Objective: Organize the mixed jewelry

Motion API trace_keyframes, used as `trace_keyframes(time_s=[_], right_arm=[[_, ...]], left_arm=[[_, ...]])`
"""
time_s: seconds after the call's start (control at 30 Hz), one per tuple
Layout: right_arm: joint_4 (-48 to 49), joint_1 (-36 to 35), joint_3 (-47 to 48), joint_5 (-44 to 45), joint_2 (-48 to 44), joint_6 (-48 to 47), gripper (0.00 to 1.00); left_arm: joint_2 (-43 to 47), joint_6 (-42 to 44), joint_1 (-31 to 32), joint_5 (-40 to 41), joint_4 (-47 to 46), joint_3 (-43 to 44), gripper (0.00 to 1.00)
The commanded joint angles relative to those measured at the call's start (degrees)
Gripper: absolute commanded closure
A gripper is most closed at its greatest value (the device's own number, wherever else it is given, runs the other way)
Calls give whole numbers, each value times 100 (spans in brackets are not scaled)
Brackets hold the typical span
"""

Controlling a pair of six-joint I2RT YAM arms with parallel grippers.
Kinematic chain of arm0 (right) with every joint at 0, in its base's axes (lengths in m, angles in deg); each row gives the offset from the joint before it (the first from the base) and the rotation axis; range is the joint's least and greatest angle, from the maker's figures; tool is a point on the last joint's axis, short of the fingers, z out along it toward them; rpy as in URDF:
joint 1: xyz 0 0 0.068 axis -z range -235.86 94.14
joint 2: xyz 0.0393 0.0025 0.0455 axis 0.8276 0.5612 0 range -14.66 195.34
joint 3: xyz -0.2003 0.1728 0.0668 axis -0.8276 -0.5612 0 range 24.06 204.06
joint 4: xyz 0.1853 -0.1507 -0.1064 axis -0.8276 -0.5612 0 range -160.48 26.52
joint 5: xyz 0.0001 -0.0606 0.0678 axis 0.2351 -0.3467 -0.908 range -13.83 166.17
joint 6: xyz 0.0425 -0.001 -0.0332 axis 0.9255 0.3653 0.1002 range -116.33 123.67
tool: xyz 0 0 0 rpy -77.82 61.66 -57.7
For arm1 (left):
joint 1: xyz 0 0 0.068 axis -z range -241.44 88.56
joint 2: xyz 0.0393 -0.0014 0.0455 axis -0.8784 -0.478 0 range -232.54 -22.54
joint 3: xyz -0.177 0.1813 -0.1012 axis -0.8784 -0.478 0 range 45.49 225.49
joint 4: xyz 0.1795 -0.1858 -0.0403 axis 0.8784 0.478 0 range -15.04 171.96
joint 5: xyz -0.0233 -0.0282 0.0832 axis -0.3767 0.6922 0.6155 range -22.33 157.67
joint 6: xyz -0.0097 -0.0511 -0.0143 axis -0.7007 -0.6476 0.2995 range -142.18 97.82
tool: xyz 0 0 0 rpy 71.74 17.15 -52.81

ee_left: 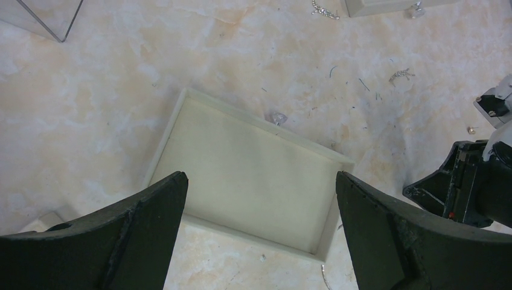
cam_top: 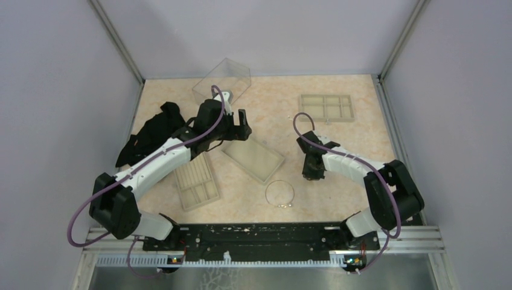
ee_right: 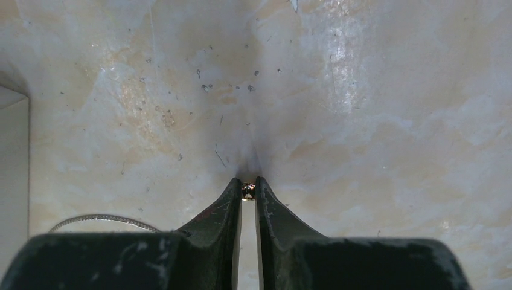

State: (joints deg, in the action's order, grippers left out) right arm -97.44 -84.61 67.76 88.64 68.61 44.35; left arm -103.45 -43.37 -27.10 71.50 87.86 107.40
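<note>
My right gripper (cam_top: pixel 313 173) is down at the table and shut on a tiny gold bead (ee_right: pixel 248 191), pinched between its fingertips (ee_right: pixel 235 188). The thin silver hoop (cam_top: pixel 279 194) lies on the table just to its left, and an arc of it shows in the right wrist view (ee_right: pixel 102 219). My left gripper (cam_top: pixel 240 130) is open and empty, held above the flat beige tray (ee_left: pixel 247 175). Small loose pieces lie beyond that tray: a silver chain bit (ee_left: pixel 323 9), a silver piece (ee_left: pixel 401 75), a clear stud (ee_left: pixel 276 118) and a tiny gold piece (ee_left: pixel 471 129).
A compartmented beige tray (cam_top: pixel 326 107) sits at the back right, a ridged tray (cam_top: pixel 196 181) at the front left, a clear plastic box (cam_top: pixel 221 81) at the back and a black cloth (cam_top: pixel 148 136) at the left. The right arm's gripper shows at the edge of the left wrist view (ee_left: pixel 465 187).
</note>
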Motion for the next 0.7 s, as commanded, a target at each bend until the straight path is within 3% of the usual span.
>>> trace_keyframes(time_s=[0.0,0.43,0.67], right_arm=[[-30,-43,223,-139,165,-64,91],[-354,-14,859,-40,119,-350,93],[-527,343,1514,-71,130,-686,93]], left_arm=[[-29,10,-9,-58,-85,177,1],[-72,44,-11,3,-80,238,1],[-54,116,-9,95,-38,295,1]])
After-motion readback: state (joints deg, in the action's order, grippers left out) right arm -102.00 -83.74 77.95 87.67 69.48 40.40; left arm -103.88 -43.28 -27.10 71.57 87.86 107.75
